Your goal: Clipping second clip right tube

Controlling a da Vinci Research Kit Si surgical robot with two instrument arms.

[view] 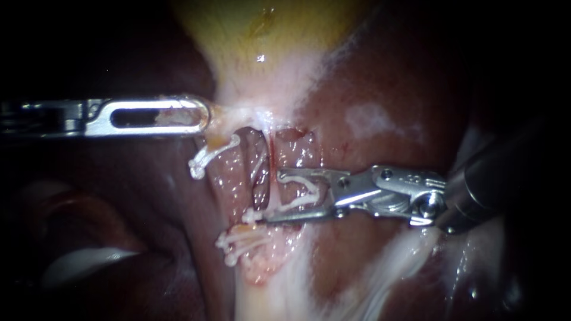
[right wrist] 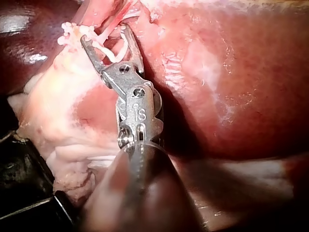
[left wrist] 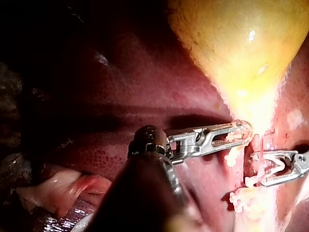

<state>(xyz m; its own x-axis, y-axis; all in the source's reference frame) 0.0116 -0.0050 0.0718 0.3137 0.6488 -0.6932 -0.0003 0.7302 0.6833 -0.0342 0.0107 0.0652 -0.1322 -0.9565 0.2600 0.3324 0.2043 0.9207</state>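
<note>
We see right tube (view: 260,163) mid frame, likely soft, slippery, easy to tear | right instrument (view: 270,197) jaws hold clip (view: 297,202) open around its bare middle | left instrument (view: 205,116) jaws clamped on gallbladder (view: 256,35)

The right tube (view: 270,151), thin, reddish and wet, ran from 12 to 6 o'clock. A white clip (view: 294,203), open in a V with its mouth toward 9 o'clock, lay across it, carried by the right instrument (view: 272,197). Whether the tube sat between its legs was unclear.
</note>
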